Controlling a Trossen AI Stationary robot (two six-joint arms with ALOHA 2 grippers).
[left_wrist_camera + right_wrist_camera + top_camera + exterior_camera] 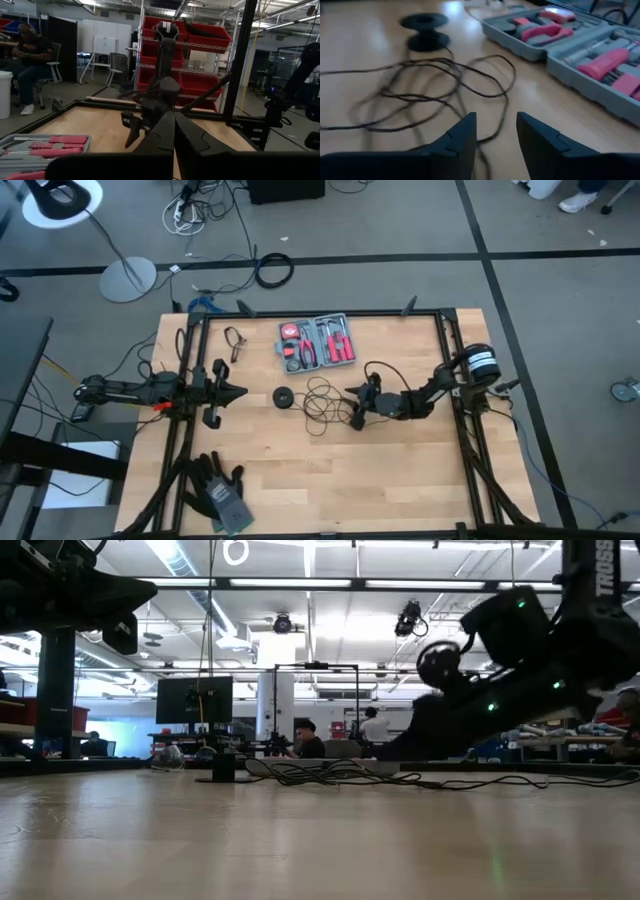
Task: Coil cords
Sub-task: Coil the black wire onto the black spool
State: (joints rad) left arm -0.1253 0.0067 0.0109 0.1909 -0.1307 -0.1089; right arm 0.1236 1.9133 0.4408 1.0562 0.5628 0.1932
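High view: wire (pixel 322 396) lies in loose loops mid-table, just below the tool kit (pixel 317 343); its disc (pixel 284 397) sits to the loops' left, toward the left arm. Right gripper (pixel 355 406) is at the loops' right edge, low over the wood, fingers spread and holding nothing. Left gripper (pixel 238 392) waits at the table's left side, well apart from the wire, clenched on nothing. Gloves (pixel 219 490) lie near the front-left corner, a small tool (pixel 236 343) near the back left.

Right wrist view gives what the top camera can't: the two fingers (pixel 457 137) stand apart with wood and a wire strand showing in the gap, wire (pixel 445 82) strands crossing just ahead of them, disc (pixel 425 31) beyond, kit (pixel 580 55) open with red-handled tools. Whether a tip touches the wire, cannot tell.

Left wrist view: fingers (pixel 175 132) pressed together, the right arm (pixel 162 85) ahead of them, kit (pixel 45 147) corner, red bins (pixel 192 55) and a seated person (pixel 30 60) in the room. No wire visible here.

Low view: wire (pixel 400 778) is a flat tangle on the tabletop, right arm (pixel 500 670) dark above it; people far behind.
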